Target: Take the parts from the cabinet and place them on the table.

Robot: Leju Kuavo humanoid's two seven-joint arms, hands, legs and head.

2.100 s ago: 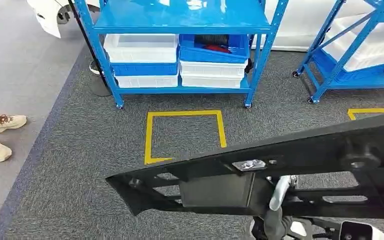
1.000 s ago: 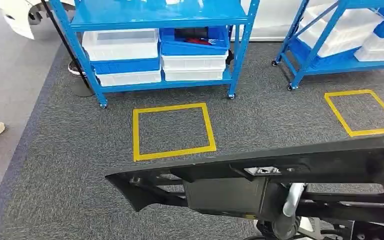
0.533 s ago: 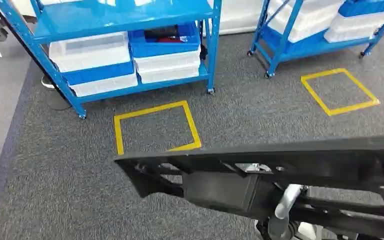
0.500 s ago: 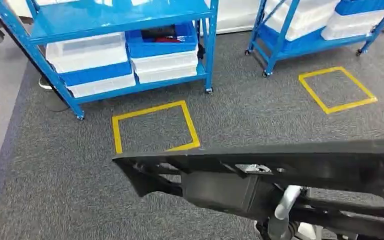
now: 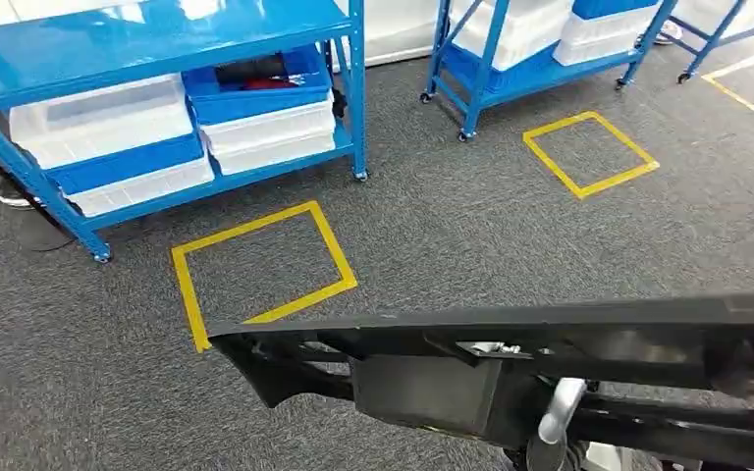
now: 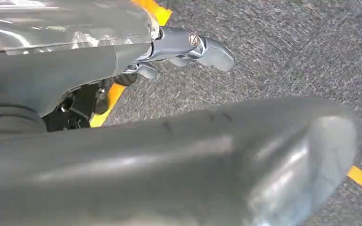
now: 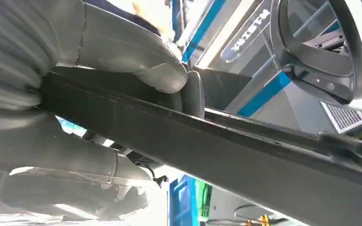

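A long black framed part (image 5: 511,343) stretches across the lower head view, above the carpet. In the right wrist view my right hand (image 7: 122,47) grips this black part (image 7: 245,141), thumb over its upper edge and fingers under it. A silver arm (image 5: 555,412) shows beneath the part. My left hand (image 6: 66,75) hangs over the carpet with its thick thumb (image 6: 193,155) apart from the fingers (image 6: 188,44) and nothing between them. The blue cabinet (image 5: 157,39) stands at the far left, with a blue bin (image 5: 255,74) of dark and red parts on its lower shelf.
White bins (image 5: 98,118) fill the cabinet's lower shelf. A yellow tape square (image 5: 245,228) marks the grey carpet in front of it. A second blue wheeled rack (image 5: 511,59) stands right of centre, with another tape square (image 5: 619,181) before it.
The camera has turned: the cabinet and first square slid left, and the second rack and square came further in. A person's shoes left the picture. The black part stays in my right hand.
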